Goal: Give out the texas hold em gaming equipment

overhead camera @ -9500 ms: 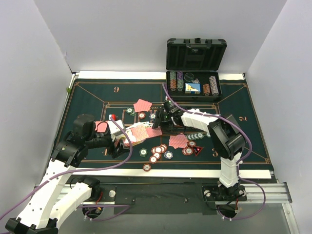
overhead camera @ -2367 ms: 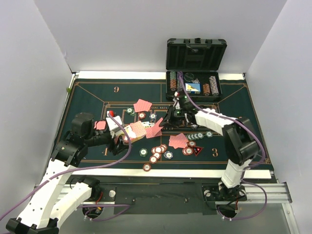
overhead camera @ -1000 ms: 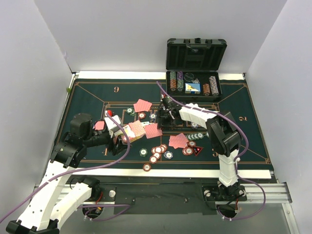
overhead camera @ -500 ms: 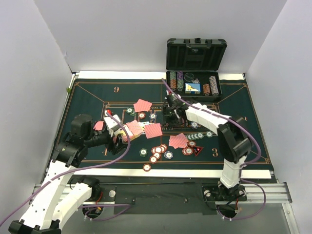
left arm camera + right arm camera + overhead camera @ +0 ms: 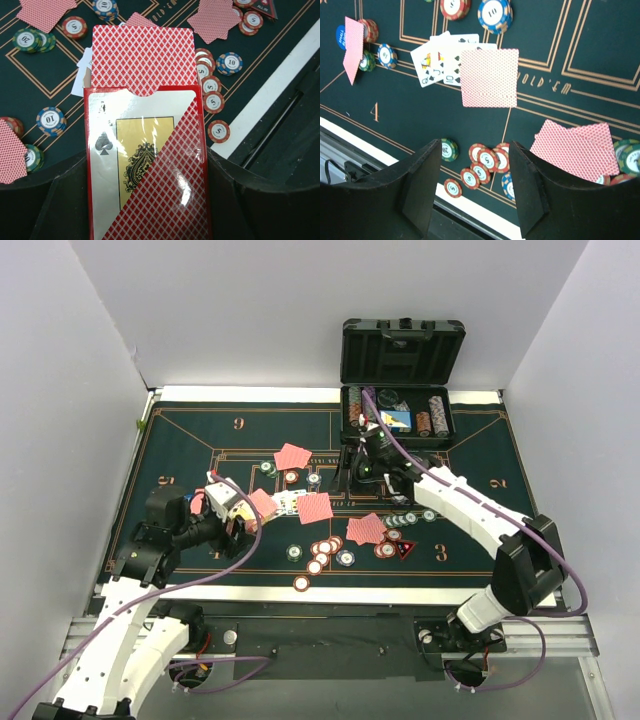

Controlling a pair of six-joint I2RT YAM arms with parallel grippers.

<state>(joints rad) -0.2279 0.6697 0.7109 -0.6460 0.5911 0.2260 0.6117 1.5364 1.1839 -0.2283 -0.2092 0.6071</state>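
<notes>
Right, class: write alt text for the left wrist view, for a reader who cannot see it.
The left tool grips a red card box, with a red-backed deck poking out of its open top. Beyond it, chips and loose cards lie scattered face down on a green mat.

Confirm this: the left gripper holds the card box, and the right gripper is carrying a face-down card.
Not quite. The right gripper is open and empty; the face-down card lies on the mat, as the right wrist view shows. The left gripper does hold the card box.
</notes>
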